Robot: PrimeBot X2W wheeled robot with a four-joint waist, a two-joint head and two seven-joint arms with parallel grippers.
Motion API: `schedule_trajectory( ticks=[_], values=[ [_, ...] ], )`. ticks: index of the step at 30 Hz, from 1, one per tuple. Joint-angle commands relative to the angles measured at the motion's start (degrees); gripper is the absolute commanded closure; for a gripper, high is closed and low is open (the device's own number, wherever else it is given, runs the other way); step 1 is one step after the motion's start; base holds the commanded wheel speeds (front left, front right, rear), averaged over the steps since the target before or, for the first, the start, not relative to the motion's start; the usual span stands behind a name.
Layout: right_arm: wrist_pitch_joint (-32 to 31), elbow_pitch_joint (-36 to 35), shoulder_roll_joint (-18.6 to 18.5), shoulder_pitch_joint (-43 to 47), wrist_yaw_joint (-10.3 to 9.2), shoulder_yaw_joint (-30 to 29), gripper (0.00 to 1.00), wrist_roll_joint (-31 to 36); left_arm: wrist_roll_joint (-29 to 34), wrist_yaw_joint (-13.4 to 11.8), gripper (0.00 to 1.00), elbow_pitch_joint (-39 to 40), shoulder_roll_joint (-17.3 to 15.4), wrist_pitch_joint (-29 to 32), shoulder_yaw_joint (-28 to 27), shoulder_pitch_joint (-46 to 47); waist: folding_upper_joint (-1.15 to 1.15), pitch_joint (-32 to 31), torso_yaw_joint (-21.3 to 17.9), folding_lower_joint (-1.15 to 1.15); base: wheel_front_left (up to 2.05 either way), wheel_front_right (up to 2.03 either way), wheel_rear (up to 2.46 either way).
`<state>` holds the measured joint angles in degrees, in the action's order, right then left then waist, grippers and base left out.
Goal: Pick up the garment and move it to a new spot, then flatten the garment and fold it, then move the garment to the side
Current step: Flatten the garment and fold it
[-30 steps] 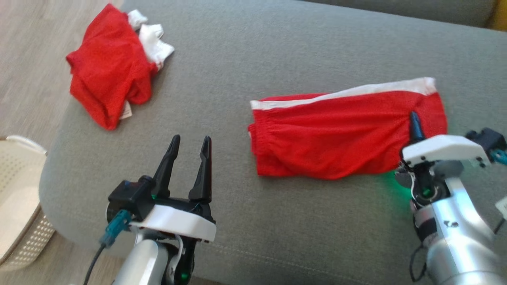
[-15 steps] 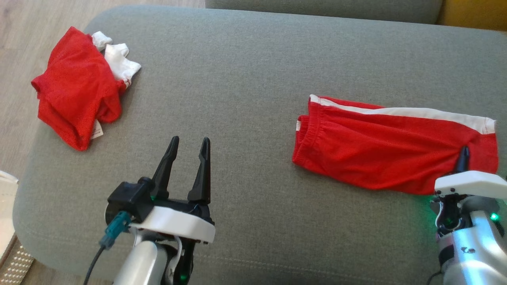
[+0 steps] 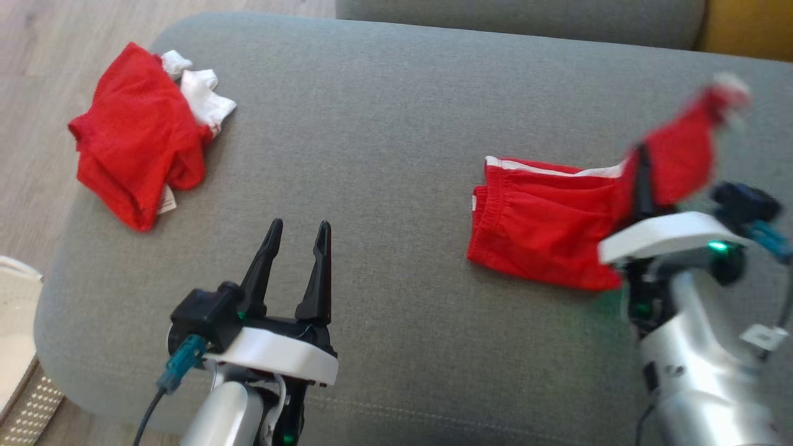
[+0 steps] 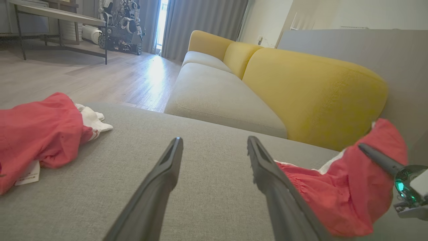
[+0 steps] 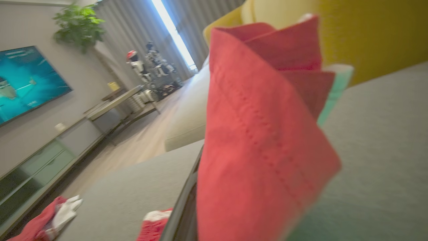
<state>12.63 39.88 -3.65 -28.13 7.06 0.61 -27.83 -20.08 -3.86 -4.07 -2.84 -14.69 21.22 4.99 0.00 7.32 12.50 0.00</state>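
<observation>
Right hand [image 3: 643,162] pinched shut on the right end of the red garment [image 3: 545,229]; that end is lifted clear of the grey sofa cushion [image 3: 384,111] and blurred. Waistband end of the garment lies flat on the cushion, right of centre, white stripe along its far edge. Left hand [image 3: 300,224] wide open, holding nothing, poised over bare cushion near the front edge, well apart from the garment. Crumpled red-and-white cloth [image 3: 136,155] at the cushion's far left corner. White perforated basket [image 3: 15,322] on the floor at left
</observation>
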Motion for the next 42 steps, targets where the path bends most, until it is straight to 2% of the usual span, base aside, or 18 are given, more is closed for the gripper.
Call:
schedule_trajectory(
  ticks=[1, 7, 17, 18, 25, 31, 36, 42],
  values=[
    [0.59, -4.08, 0.76, 0.32, 0.43, 5.98, 1.00, -0.47, -0.50, 0.00, 0.00, 1.60, -0.04, -0.30, -1.89, 1.64, 0.00, -0.12, 0.60, 0.00, 0.00, 0.00, 0.00],
    [-0.61, -6.01, 0.77, 3.03, 0.43, 16.27, 1.00, -1.20, -0.86, -0.05, 0.00, 1.30, -0.04, -0.30, -1.59, 1.64, 0.00, -0.22, 2.08, 0.00, 0.00, 0.00, 0.00],
    [-0.51, 0.50, 0.77, 2.33, 0.43, 20.97, 0.98, -0.93, -1.32, -0.31, 0.00, 1.44, -0.04, -0.30, -1.42, 1.54, 0.00, -0.10, 4.01, 0.00, 0.00, 0.00, 0.00],
    [-0.24, 1.12, 0.77, 2.17, 0.43, 21.03, 0.00, -1.15, -1.38, -0.32, 0.00, 1.44, -0.04, -0.30, -1.38, 1.54, 0.00, -0.08, 4.20, 0.00, 0.00, 0.00, 0.00],
    [0.26, -1.56, 0.77, 2.43, 0.43, 28.45, 0.00, -7.88, -1.64, -0.39, 0.00, 1.36, -0.04, -0.30, -1.77, 1.10, 0.00, -0.15, 4.44, 0.00, 0.00, 0.00, 0.00],
    [-2.25, -2.59, 0.77, 2.64, 0.43, 35.79, 0.00, -12.26, -1.93, -0.50, 0.00, 1.48, -0.04, -0.30, -1.70, 1.24, 0.00, 0.12, 4.10, 0.00, 0.00, 0.00, 0.00],
    [-5.53, 0.32, 0.77, 1.97, 0.43, 38.74, 0.00, -14.30, -1.92, -0.48, 0.00, 1.58, -0.04, -0.30, -1.77, 1.41, 0.00, 0.36, 3.89, 0.00, 0.00, 0.00, 0.00],
    [-5.25, -1.74, 0.77, 0.82, 0.43, 40.90, 0.00, -17.48, -1.47, -0.40, 0.00, 1.57, -0.04, -0.30, -2.48, 1.45, 0.00, 0.34, 2.35, 0.00, 0.00, 0.00, 0.00]
  ],
)
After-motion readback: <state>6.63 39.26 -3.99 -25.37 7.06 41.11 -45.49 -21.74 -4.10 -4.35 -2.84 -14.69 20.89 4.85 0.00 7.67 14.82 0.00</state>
